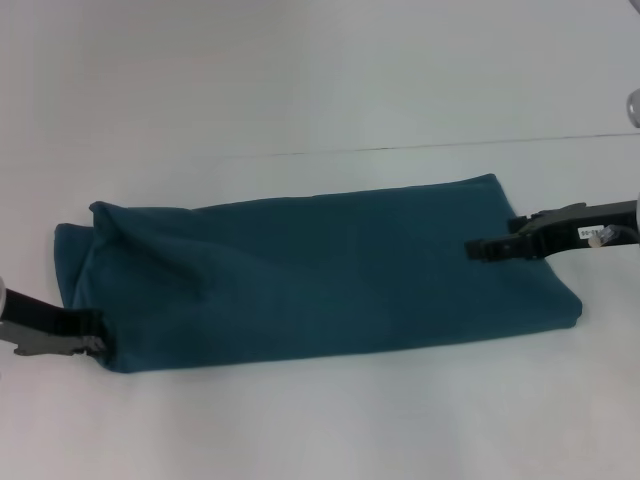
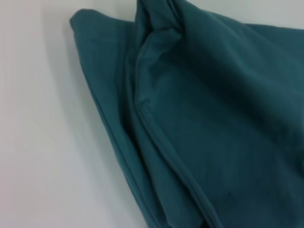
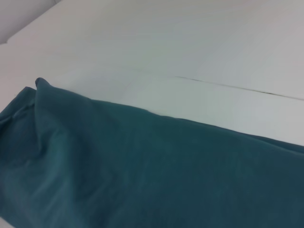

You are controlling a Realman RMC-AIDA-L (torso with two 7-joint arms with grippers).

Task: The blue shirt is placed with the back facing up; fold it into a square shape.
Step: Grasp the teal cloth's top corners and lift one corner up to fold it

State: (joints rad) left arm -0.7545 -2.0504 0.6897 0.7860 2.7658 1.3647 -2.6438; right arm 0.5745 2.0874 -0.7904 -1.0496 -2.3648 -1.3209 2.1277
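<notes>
Table [image 1: 320, 90]; hems only in left wrist

- Bench [image 1: 320, 70]: plain white, flat surface; a thin dark seam line runs across it beyond the cloth.
- Blue shirt [image 1: 320, 275] lies directly on the bench, folded into a long band running left to right, plain side up.
- Left end of the band is bunched, with layered folded edges showing; right end is squarer and flatter.
- Nothing else seen resting on the bench surface.
</notes>
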